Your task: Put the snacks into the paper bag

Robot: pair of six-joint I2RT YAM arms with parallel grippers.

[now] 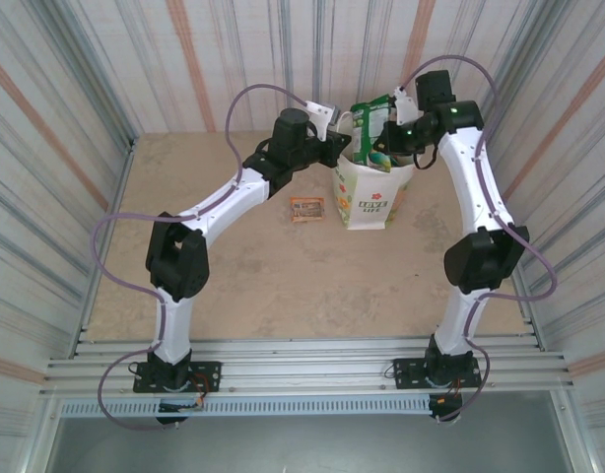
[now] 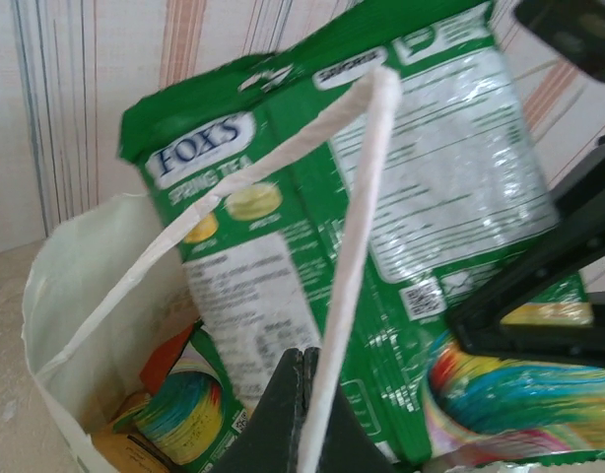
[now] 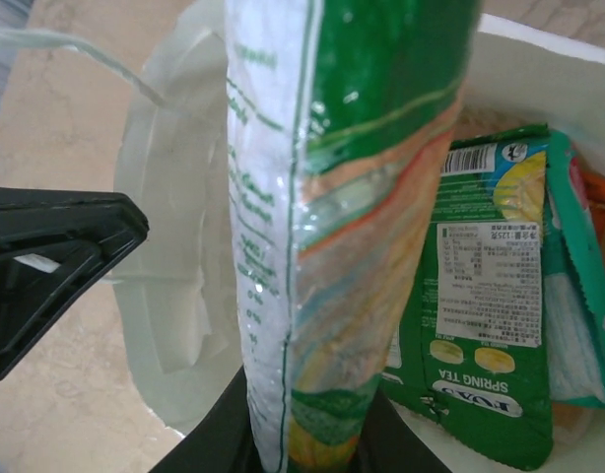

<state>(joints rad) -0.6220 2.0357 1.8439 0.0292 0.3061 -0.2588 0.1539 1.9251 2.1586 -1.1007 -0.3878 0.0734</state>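
Paper bag stands upright toward the back of the table. It's cream-white with green lettering and an orange-green print, and the mouth is wide open. One white string handle is lifted up above the rim. A big green packet with rainbow colours at one end is held upright and on edge, partway into the mouth. Inside, a green Fox's Spring Tea packet leans beside a teal packet, with something orange lower down. The tiny orange packet lies flat on the table, just left of the bag.
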